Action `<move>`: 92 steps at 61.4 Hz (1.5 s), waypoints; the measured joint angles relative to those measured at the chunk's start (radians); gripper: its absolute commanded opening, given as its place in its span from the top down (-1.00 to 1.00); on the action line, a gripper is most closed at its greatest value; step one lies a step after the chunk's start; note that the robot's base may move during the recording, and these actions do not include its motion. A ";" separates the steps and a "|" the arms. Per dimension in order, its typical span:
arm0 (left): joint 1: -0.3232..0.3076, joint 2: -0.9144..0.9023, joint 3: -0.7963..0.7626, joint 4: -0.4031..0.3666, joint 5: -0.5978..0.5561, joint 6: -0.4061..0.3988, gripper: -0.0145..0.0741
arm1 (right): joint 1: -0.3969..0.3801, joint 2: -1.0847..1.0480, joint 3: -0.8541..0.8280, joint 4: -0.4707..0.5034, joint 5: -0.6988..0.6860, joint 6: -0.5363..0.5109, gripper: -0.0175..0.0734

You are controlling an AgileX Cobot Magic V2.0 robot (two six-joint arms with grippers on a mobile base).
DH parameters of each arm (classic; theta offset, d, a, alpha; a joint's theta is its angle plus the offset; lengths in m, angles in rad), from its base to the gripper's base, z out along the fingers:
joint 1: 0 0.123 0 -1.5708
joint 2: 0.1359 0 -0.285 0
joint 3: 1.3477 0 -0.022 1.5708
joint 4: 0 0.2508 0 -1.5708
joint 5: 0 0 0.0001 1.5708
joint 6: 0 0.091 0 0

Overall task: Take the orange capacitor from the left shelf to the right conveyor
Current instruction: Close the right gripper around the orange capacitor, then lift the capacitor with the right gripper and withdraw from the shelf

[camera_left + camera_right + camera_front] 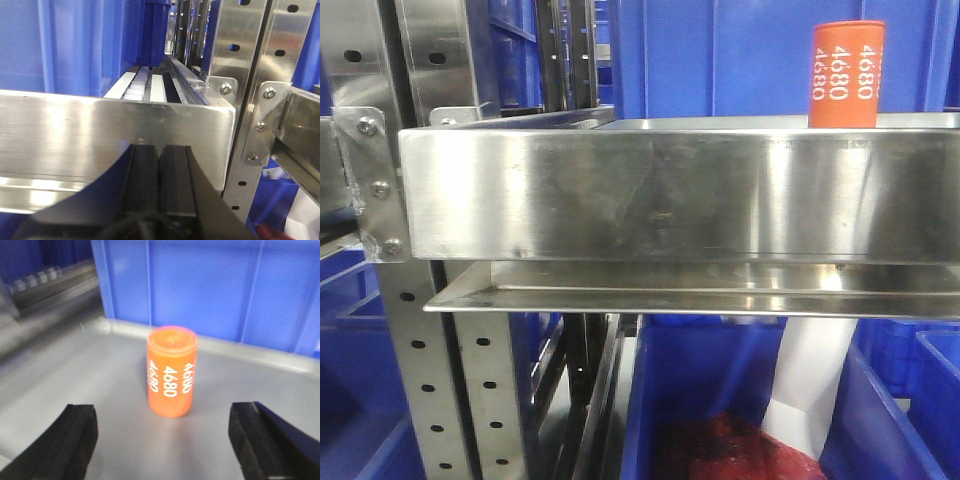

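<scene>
The orange capacitor (846, 74) stands upright on the left shelf (650, 190), behind its tall steel front lip at the far right of the front view. In the right wrist view the capacitor (171, 371) stands on the shelf floor (75, 375), just ahead of my right gripper (165, 412), which is open with one finger on each side and touches nothing. My left gripper (160, 150) is shut and empty, close in front of the steel lip (75, 130) of a shelf. The right conveyor is out of view.
Blue plastic bins (720, 50) stand behind the capacitor and below the shelf (700, 400). Perforated grey uprights (420, 380) hold the shelf at its left. A blue bin wall (210, 285) rises right behind the capacitor. A roller track (145, 85) runs back behind the left gripper's lip.
</scene>
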 measured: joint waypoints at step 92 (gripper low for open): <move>0.000 0.000 0.000 0.000 0.000 0.000 0.91 | -0.048 0.268 -0.002 -0.011 -0.421 0.001 0.30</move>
